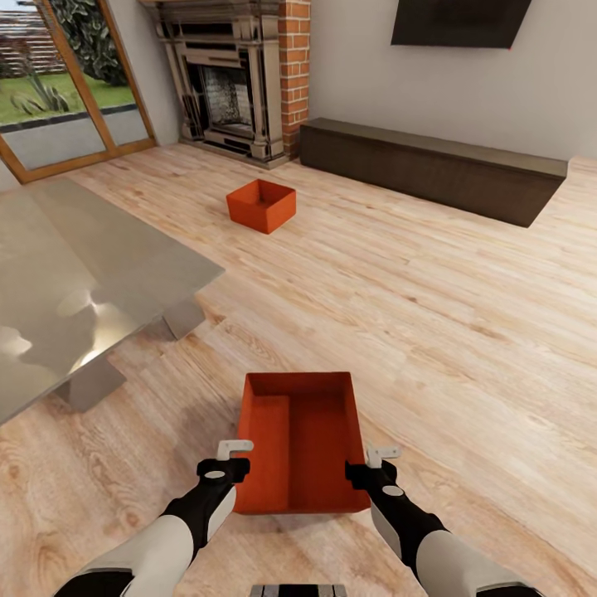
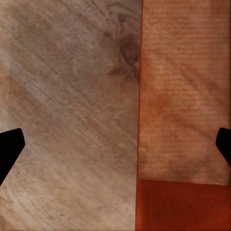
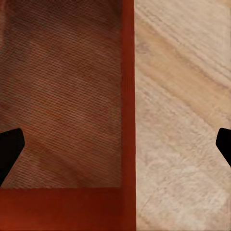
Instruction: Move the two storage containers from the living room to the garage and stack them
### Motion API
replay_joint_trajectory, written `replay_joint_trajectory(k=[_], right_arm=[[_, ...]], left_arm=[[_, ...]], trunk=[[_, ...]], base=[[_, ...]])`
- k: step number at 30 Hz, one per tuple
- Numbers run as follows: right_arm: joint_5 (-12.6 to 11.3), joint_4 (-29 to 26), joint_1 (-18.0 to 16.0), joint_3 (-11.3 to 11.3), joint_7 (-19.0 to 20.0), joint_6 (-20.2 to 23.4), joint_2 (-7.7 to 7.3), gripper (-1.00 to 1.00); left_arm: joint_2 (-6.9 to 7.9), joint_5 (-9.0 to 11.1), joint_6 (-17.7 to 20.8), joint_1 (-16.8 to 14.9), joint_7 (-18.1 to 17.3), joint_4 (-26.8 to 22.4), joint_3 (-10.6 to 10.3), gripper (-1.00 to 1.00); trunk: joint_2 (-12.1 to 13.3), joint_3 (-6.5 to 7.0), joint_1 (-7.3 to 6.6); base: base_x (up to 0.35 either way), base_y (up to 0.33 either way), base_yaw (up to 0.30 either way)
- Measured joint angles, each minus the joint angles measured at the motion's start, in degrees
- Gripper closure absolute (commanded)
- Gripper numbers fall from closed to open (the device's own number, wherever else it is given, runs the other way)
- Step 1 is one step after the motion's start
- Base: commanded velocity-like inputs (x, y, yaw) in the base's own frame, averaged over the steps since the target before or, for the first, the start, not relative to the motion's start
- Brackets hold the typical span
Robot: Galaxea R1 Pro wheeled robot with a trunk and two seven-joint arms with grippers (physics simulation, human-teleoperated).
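Two orange-red lidless storage containers stand on the light wood-plank floor of the living room. The near container [image 1: 303, 439] sits just ahead of me, between my arms. The far container [image 1: 261, 206] rests in front of the fireplace. My left gripper [image 1: 235, 463] hangs open over the near container's left wall, and the left wrist view shows that thin wall [image 2: 140, 96] between the black fingertips [image 2: 9, 149]. My right gripper [image 1: 374, 464] is open over the right wall, with the rim [image 3: 127, 96] between its fingertips [image 3: 9, 154]. Neither is closed on the wall.
A glass table [image 1: 83, 274] on metal legs fills the left side. At the back are a red-brick fireplace [image 1: 232, 83], wood-framed glass doors [image 1: 58, 91] and a long dark low cabinet [image 1: 431, 166]. Open wood floor [image 1: 431, 332] stretches to the right.
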Motion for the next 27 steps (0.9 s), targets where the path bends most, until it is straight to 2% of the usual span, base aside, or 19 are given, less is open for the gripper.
replay_joint_trajectory(k=[12, 27], right_arm=[[0.1, 0.0, 0.0, 0.1, 0.0, 0.0, 0.03, -1.0], [0.1, 0.0, 0.0, 0.1, 0.0, 0.0, -0.06, -1.0]], left_arm=[[0.06, 0.1, -0.1, 0.0, 0.0, -0.1, 0.0, -1.0], [-0.19, 0.3, -0.4, 0.0, 0.0, -0.4, 0.1, -1.0]], trunk=[[-4.8, -2.15, 2.64], [-4.8, -2.16, 2.64]], base=[[0.0, 0.0, 0.0], [0.0, 0.0, 0.0]])
